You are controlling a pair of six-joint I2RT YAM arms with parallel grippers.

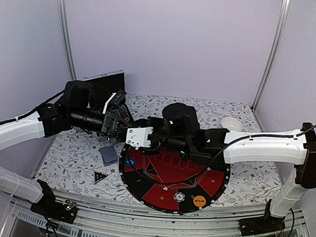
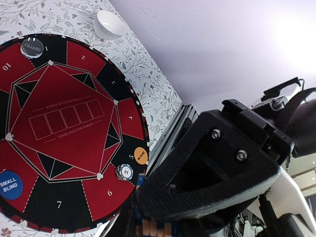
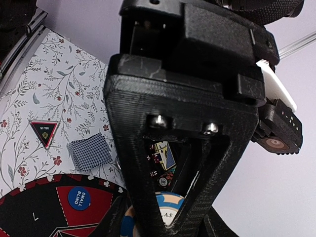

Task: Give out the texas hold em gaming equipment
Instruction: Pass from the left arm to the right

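My two grippers meet above the far left rim of the round mat [image 1: 159, 175]. My left gripper [image 1: 132, 131] is shut on a stack of poker chips whose blue-and-cream striped rims show between its fingers. My right gripper [image 1: 162, 144] faces it and closes on the same stack of blue-and-cream chips [image 3: 165, 213], seen face-on; the left finger hides part of it. On the mat lie a blue small-blind button [image 1: 131, 162], an orange big-blind button [image 1: 199, 201] and one stack of chips. The grey-blue card deck [image 1: 109, 154] and black triangular marker [image 1: 99, 176] lie left of the mat.
The open black case [image 1: 103, 87] stands at the back left, behind my left arm. A white bowl [image 1: 232, 123] sits at the back right. A silver dealer button [image 2: 32, 48] lies on the mat's far side. The table's metal front rail [image 1: 156, 227] runs below the mat.
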